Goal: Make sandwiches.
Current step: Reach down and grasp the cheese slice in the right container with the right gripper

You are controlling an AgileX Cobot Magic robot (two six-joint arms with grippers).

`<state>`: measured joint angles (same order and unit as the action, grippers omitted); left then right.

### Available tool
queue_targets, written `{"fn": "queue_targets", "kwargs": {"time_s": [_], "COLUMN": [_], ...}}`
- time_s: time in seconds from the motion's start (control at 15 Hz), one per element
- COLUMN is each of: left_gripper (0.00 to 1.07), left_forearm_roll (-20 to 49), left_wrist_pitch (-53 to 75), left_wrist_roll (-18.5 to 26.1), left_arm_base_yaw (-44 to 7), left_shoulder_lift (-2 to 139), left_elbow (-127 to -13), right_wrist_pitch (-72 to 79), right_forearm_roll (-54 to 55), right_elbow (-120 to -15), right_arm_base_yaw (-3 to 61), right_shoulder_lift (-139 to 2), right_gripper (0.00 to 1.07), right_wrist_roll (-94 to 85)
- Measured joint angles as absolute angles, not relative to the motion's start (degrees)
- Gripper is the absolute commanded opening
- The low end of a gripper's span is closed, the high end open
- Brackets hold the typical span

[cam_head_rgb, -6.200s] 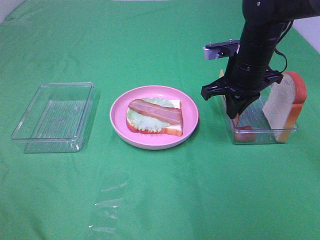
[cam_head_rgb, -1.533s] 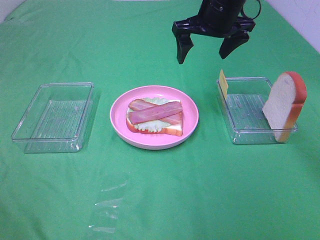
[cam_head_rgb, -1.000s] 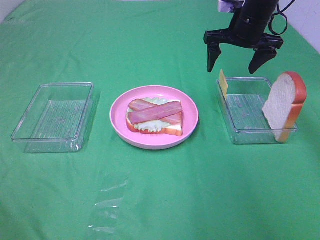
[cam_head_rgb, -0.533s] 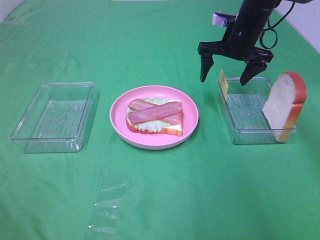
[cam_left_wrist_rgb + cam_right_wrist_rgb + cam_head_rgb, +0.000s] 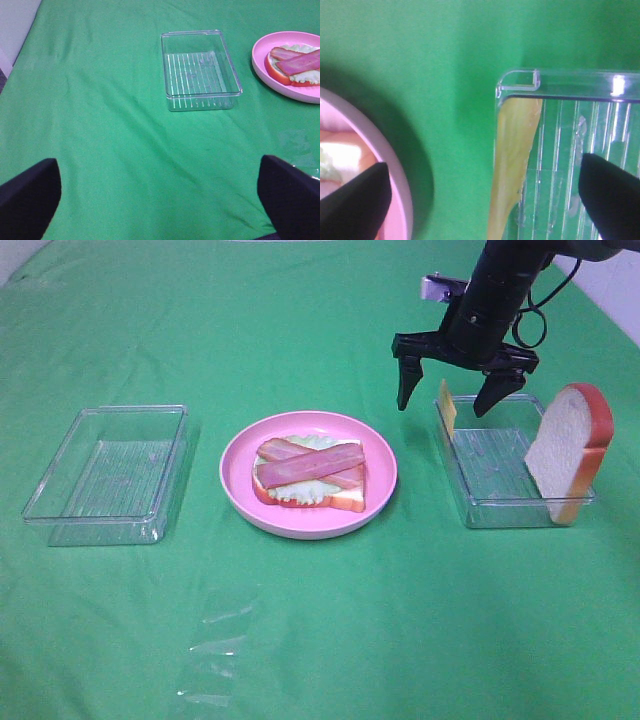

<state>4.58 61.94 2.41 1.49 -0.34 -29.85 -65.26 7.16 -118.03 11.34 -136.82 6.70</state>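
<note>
Sandwich [image 5: 308, 476] lies on plate [image 5: 238, 455]; right hand [image 5: 441, 407], spread wide, hangs over cheese slice [image 5: 447, 420] at tray [image 5: 520, 517] edge.

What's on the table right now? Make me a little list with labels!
pink plate: open sandwich with lettuce and two crossed bacon strips
right tray: cheese slice and bread slice, both standing on edge
left tray: empty
right gripper: open, above the cheese slice
left gripper: open, holding nothing

Green table [image 5: 320, 640] (plate [image 5: 300, 529], two trays [image 5: 58, 468] [image 5: 500, 513])
</note>
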Motion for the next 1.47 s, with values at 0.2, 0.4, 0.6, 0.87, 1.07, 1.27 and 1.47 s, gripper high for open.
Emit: {"fn": "queue_targets", "kwargs": {"time_s": [0.2, 0.4, 0.6, 0.87, 1.07, 1.27, 1.47], "left_gripper": [1.00, 1.00, 1.00, 1.00, 1.00, 1.00, 1.00], "left_forearm_roll": [4.6, 4.6, 4.6, 4.6, 4.6, 4.6, 4.6], "left_wrist_pitch": [61.9, 61.9, 61.9, 61.9, 61.9, 61.9, 61.9], "left_wrist_roll": [2.4, 2.4, 2.4, 2.4, 2.4, 2.4, 2.4], "left_arm_base_yaw": [1.5, 1.5, 1.5, 1.5, 1.5, 1.5, 1.5], "left_shoulder_lift": [-0.3, -0.3, -0.3, -0.3, -0.3, -0.3, -0.3], "left_elbow": [-29.9, -29.9, -29.9, -29.9, -29.9, -29.9, -29.9], "right_wrist_pitch": [-65.3, -65.6, -65.8, -66.5, -66.8, -67.3, -67.8], "right_forearm_roll": [7.2, 7.2, 7.2, 7.2, 7.2, 7.2, 7.2], "right_elbow": [-118.0, -118.0, -118.0, -118.0, -118.0, -118.0, -118.0], "right_arm_base_yaw": [11.3, 11.3, 11.3, 11.3, 11.3, 11.3, 11.3], "right_shoulder_lift": [-137.2, -137.2, -137.2, -137.2, -137.2, -137.2, -137.2], "right_gripper": [0.85, 0.69, 0.59, 0.43, 0.37, 0.27, 0.22], "right_wrist_roll": [6.7, 6.7, 7.0, 8.0, 8.0, 8.0, 8.0]}}
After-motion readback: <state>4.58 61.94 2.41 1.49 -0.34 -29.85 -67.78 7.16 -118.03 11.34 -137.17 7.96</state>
